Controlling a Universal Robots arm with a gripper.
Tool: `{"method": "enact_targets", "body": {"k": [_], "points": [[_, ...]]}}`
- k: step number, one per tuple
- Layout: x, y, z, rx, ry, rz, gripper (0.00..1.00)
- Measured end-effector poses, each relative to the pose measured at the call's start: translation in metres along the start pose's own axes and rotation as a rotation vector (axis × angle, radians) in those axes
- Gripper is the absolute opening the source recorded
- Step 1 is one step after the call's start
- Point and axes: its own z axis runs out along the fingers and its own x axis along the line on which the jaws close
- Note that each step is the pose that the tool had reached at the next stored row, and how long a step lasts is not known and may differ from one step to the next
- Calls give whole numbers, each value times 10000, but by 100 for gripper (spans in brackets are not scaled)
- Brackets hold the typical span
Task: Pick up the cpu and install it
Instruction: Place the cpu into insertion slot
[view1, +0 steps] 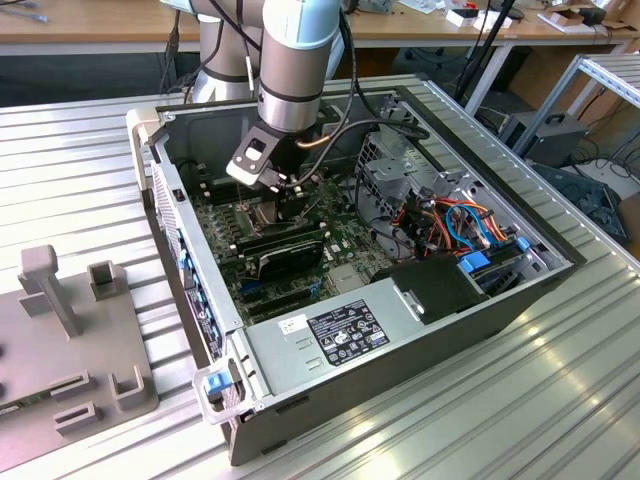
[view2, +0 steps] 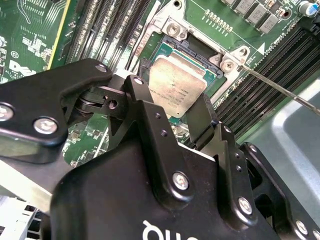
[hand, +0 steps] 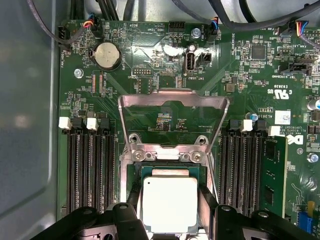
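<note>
The cpu, a small square chip with a dull silver top, hangs level just over the dark socket on the green motherboard. My gripper is shut on it, one black finger on each of two opposite edges. The second wrist view shows the cpu slightly above the socket opening, with a finger pressed on its side. The socket's metal frame stands swung open beyond it, and the thin lever is unlatched. In the exterior view the gripper is low inside the open computer case.
Black memory slots flank the socket on both sides. In the case, a black oblong card, the grey power supply, a drive cage and coloured cables stand close. A grey fixture sits at the exterior view's left.
</note>
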Motion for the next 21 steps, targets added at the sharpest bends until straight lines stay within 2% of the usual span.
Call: {"method": "enact_targets", "body": {"k": [21], "points": [[19,-7,12,-1,0,45,54]]}}
